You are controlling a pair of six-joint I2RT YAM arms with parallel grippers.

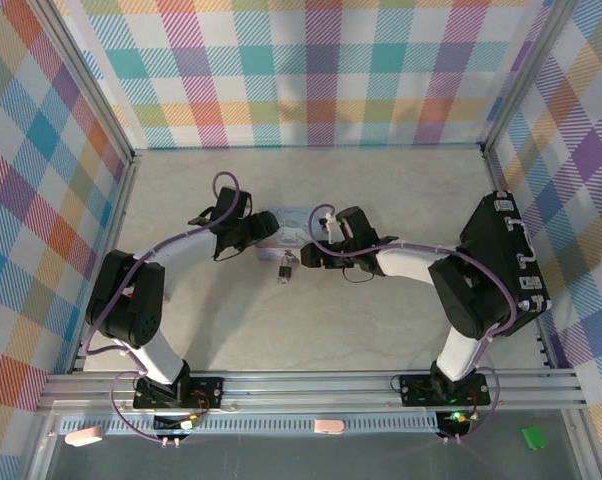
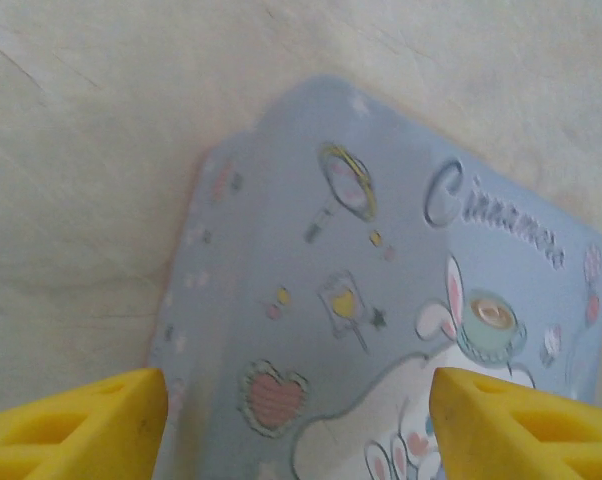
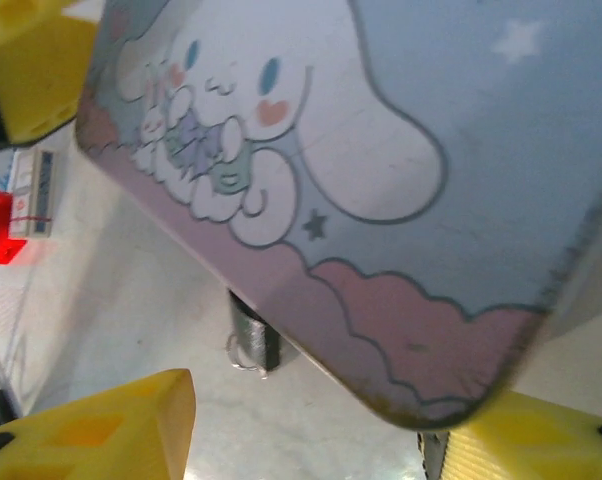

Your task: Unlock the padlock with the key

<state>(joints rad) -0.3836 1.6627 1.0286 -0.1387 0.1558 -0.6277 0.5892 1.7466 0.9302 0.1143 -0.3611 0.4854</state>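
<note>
The pale blue cartoon tin box [image 1: 286,230] lies mid-table between both grippers. The padlock [image 1: 285,268] is a tiny dark block just in front of the box. In the right wrist view the padlock [image 3: 253,335] pokes out from under the box's pink edge [image 3: 401,330], with a thin silvery ring beside it. The key is hidden. My left gripper [image 1: 261,234] is at the box's left end; its yellow fingers [image 2: 81,425] stand wide apart over the lid [image 2: 381,250], open. My right gripper [image 1: 313,250] is open at the box's right end, its right finger [image 3: 541,440] under the box's corner.
The plaid walls [image 1: 301,70] close the pale table [image 1: 381,330] in at the back and both sides. The metal rail [image 1: 311,390] with the arm bases runs along the near edge. A yellow finger of the left gripper [image 3: 31,70] shows past the box in the right wrist view.
</note>
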